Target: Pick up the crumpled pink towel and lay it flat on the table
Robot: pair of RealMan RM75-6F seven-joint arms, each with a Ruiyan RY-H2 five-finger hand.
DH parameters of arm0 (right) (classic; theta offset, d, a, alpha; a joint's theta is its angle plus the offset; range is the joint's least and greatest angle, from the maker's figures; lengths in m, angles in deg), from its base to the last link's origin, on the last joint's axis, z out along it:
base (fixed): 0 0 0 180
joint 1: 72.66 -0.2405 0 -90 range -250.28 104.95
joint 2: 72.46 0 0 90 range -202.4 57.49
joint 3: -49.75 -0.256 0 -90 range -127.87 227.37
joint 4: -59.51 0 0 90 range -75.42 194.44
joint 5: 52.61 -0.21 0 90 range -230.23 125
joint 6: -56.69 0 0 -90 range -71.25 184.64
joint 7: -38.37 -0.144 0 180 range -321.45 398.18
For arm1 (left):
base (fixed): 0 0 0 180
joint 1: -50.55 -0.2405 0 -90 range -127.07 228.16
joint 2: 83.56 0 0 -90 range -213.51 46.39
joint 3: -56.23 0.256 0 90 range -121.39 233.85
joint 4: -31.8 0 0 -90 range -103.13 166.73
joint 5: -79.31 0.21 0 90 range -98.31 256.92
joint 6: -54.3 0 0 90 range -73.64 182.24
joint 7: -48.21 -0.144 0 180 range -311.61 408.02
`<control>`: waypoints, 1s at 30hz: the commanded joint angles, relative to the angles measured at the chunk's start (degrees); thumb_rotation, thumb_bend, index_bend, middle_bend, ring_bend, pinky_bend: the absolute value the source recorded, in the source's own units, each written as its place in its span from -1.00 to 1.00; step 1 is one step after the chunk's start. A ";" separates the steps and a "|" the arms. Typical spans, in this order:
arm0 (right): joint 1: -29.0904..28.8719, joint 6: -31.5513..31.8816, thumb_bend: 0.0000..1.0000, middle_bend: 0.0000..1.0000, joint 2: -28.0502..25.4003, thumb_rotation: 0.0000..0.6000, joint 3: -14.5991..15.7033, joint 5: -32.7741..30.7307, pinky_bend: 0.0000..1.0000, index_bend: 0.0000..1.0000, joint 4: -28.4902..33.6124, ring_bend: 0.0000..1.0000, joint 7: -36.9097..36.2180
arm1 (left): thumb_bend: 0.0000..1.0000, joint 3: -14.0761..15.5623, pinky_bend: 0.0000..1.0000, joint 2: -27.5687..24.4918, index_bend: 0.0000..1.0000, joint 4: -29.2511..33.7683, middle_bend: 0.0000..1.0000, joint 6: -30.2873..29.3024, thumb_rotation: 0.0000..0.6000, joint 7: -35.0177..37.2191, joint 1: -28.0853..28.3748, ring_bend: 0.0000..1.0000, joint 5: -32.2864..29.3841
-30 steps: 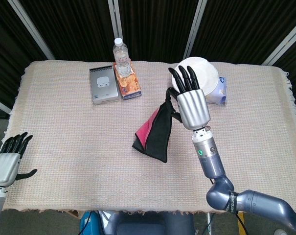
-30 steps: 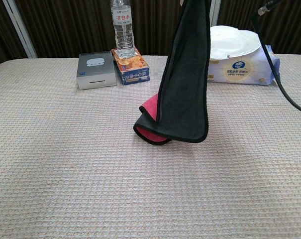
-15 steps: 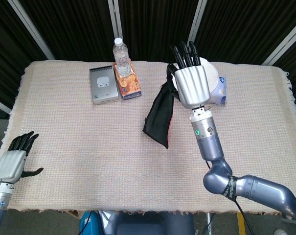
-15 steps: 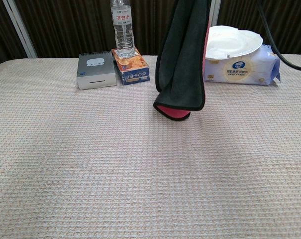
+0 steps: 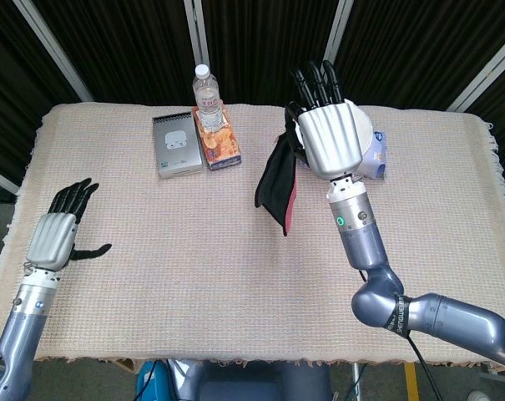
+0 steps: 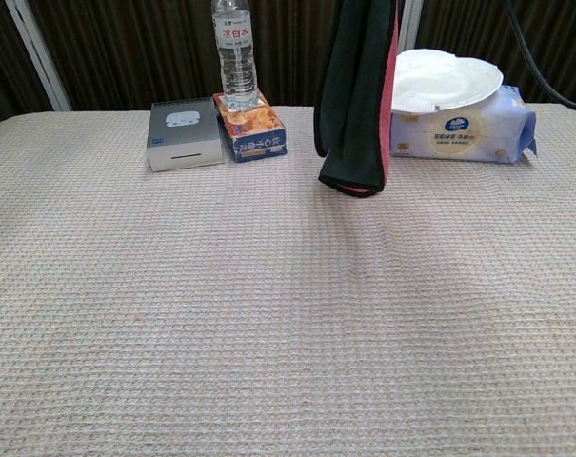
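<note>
The towel (image 5: 279, 184) is pink on one side and black on the other. It hangs in the air from my right hand (image 5: 325, 134), which grips its top edge above the table's far middle. In the chest view the towel (image 6: 357, 105) dangles clear of the tablecloth, its lower end off the surface, and the hand itself is out of frame above. My left hand (image 5: 58, 234) hovers over the table's left side with fingers spread and nothing in it.
At the back stand a grey box (image 5: 176, 145), an orange snack box (image 5: 218, 138) with a water bottle (image 5: 205, 90) on it, and a tissue pack (image 6: 462, 126) carrying a white plate (image 6: 446, 80). A woven cloth (image 5: 152, 276) covers the table.
My right hand has risen and lifted the towel fully off the table. My left hand has moved up and inward over the table's left edge.
</note>
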 commanded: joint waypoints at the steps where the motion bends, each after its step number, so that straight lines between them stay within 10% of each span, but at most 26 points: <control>1: -0.34 0.43 -0.05 -0.71 -0.20 1.00 0.33 -0.74 -1.00 0.18 0.30 -0.98 0.05 | -1.00 -3.15 -0.97 3.00 -0.92 0.03 -1.00 0.50 1.00 -1.96 3.34 -1.00 -2.56; 30: -5.31 5.82 -0.05 -0.71 -0.23 1.00 2.52 -8.91 -1.00 0.18 3.92 -0.97 8.25 | -1.00 -9.68 -0.97 31.02 -1.00 -12.71 -1.00 1.34 1.00 -6.12 21.10 -1.00 -12.87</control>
